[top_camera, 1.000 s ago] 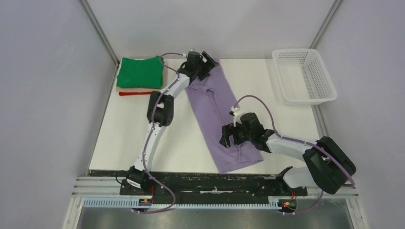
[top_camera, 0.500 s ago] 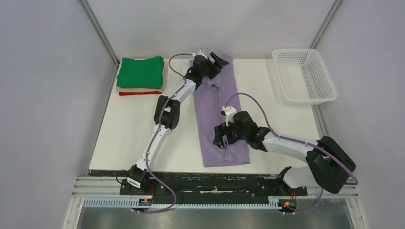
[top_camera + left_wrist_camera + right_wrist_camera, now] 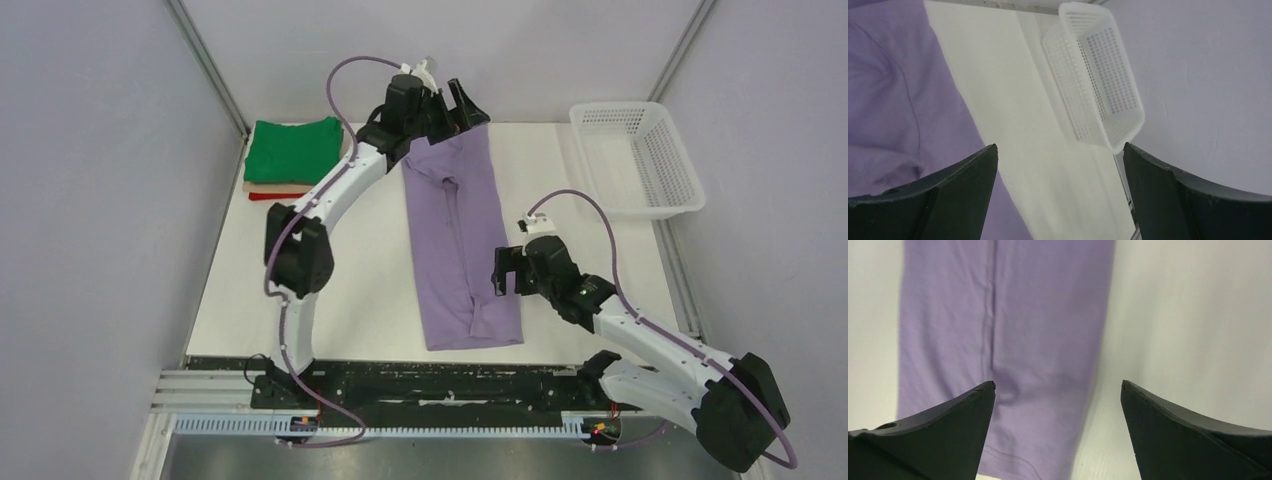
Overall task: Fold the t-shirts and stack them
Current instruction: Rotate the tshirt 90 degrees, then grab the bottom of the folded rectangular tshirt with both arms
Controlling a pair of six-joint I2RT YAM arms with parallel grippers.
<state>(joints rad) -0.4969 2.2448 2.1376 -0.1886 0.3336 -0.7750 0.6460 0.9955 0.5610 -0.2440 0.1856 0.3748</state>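
On the table, the purple shirt lies in a strip running 12 to 6 o'clock; left gripper gapes empty over its 12 o'clock end, right gripper, spread and empty, at 3 o'clock of its near end.

Covered shirts
Only edges of tan shirt and red shirt show under green shirt; their folds seem unreadable.

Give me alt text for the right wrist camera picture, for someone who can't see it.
A purple shirt lies flat on a white table, seen from above. The right end effector hangs open over it, its two black fingers holding nothing.
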